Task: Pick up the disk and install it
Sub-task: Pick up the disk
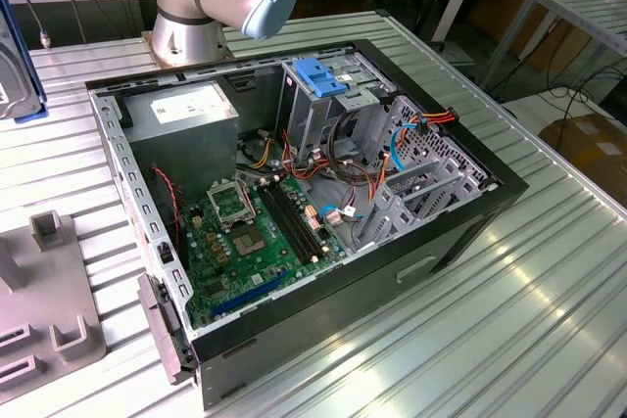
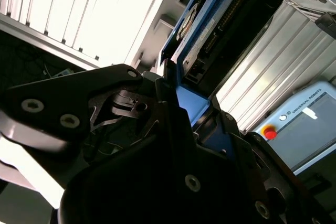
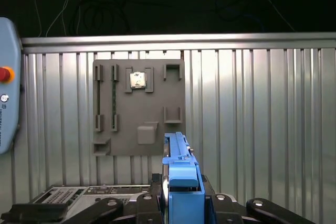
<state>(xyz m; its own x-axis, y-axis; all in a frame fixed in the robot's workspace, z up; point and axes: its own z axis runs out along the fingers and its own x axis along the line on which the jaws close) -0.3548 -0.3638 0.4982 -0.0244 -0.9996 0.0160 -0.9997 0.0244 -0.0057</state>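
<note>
The disk (image 3: 181, 179) stands edge-on between my gripper's black fingers (image 3: 181, 199) in the first wrist view, its blue carrier rail facing the camera. In the second wrist view the disk (image 2: 202, 35) shows its black and silver face with a white label and a blue rail along its side, and the gripper (image 2: 184, 109) is shut on its near end. It is held in the air above the ribbed metal table, near a grey fixture plate (image 3: 139, 108). The open computer case (image 1: 460, 232) lies on the table in the exterior view.
Inside the case are a grey drive cage with a blue latch (image 1: 318, 77), a grey power-supply box (image 1: 186, 110), a green motherboard (image 1: 245, 232) and loose cables. The fixture plate (image 1: 39, 291) sits at the exterior view's left. A teach pendant (image 3: 5, 103) lies beside it.
</note>
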